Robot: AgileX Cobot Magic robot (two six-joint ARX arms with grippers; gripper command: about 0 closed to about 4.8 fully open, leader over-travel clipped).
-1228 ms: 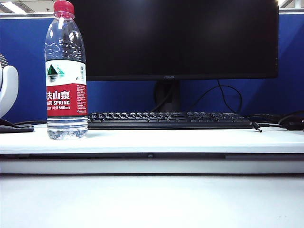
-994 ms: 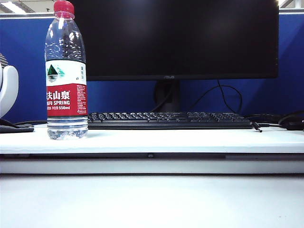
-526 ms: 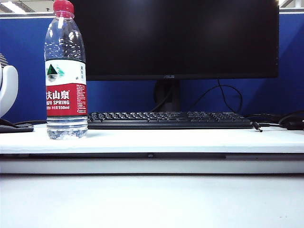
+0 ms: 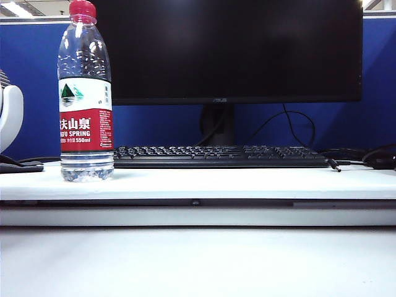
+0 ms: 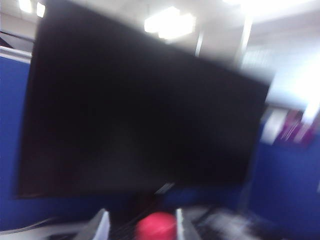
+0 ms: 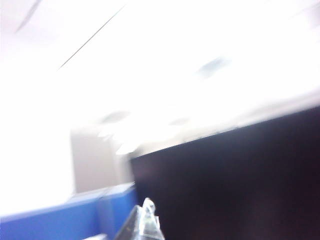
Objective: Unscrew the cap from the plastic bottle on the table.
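Two grippers, both mine. My left gripper [image 5: 141, 226] is still short of the bottle, fingers [image 5: 98, 226] parted and pointed toward the cap. My right gripper [image 6: 145, 220] is tilting up toward the ceiling and monitor [image 4: 229, 49], fingertips pressed together, gripping nothing. One plastic bottle [image 4: 86, 99] is standing upright near the left edge of the table [image 4: 247, 182], one red cap screwed on. One keyboard [image 4: 219, 156] is lying behind. Against the earlier exterior frames, the bottle is sitting in the same spot.
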